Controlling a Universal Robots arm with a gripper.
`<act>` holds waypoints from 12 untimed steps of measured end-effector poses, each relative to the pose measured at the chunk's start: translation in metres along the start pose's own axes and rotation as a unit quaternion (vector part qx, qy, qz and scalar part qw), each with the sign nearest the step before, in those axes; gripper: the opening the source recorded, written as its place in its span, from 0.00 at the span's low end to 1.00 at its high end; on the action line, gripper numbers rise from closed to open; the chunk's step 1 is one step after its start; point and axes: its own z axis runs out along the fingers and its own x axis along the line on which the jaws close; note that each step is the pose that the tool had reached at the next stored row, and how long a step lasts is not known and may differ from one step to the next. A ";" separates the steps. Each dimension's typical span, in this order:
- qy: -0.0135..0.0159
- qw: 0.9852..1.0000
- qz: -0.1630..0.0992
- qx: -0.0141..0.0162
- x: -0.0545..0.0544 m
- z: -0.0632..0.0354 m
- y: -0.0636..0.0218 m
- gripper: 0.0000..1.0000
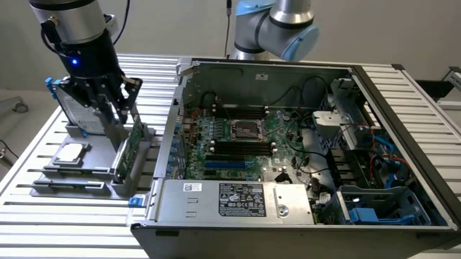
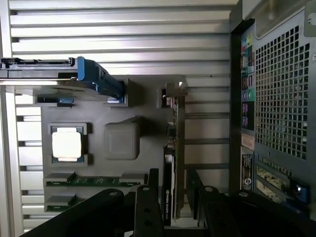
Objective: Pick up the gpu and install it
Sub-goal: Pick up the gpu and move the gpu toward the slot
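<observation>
The end effector (image 1: 124,129) hung at the left of the exterior view, lowered over the grey moulded parts holder (image 1: 72,186) on the slatted metal bench (image 1: 43,221). Standing on edge in a slot at the holder's side nearest the case was the slim gpu (image 1: 129,154), its green circuit-board face turned towards the camera. It lay directly under the end effector, with the dark fingers (image 1: 112,132) reaching down on either side of its upper edge.

In the wrist view the gpu (image 2: 174,128) showed edge-on, running straight in between the two black fingers (image 2: 148,207). The end effector (image 2: 173,174) was spread apart, with a sliver of space visible on each side of the card, so it straddled the card rather than clamping it.

The small square silver processor chip (image 1: 72,154) sat in its pocket in the holder. The large open black computer case (image 1: 403,135) filled the centre and right of the exterior view, with the green motherboard (image 1: 238,145) exposed.
</observation>
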 end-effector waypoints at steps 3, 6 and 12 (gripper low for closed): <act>0.000 1.000 0.000 0.000 0.000 0.0053 -0.0029 0.36; 0.000 1.000 0.000 0.000 0.000 0.0106 -0.0058 0.36; 0.000 1.000 0.000 0.000 0.000 0.0215 -0.0101 0.36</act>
